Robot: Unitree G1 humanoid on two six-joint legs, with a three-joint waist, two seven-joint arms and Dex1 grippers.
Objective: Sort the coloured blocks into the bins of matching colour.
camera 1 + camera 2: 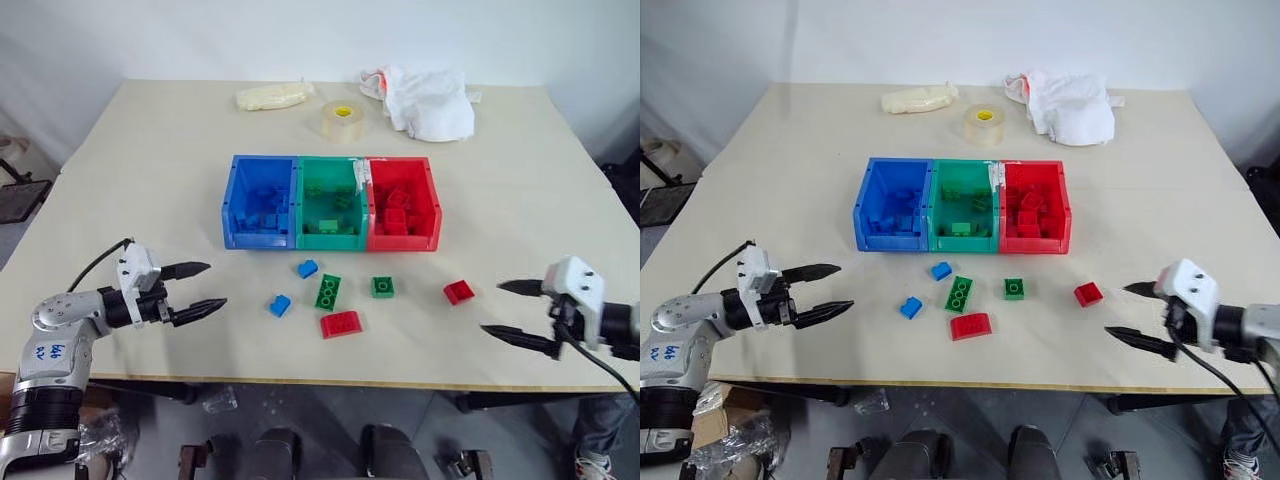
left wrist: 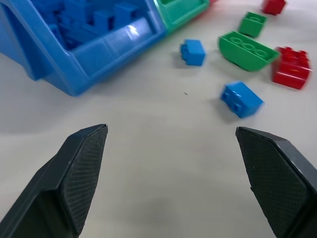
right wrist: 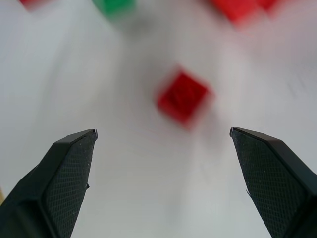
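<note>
Hovering wide open and empty, the left gripper [image 1: 200, 288] and right gripper [image 1: 512, 312] flank six loose studded plastic bricks [image 1: 328, 291] on the beige desk [image 1: 150, 170]. All six lie just in front of the joined blue, green and red plastic bins [image 1: 330, 203], which already hold matching bricks.

1. The only writing in view is a short blue handwritten mark on the grey forearm casing of the left arm [image 1: 46, 351]. It looks like a few characters, but the strokes are too small to read with any certainty.
2. The same blue scrawl shows on that casing in the right eye view, again not legible.
3. The white label on the wall between the green and red bins [image 1: 361, 175] carries no print that can be made out.
</note>
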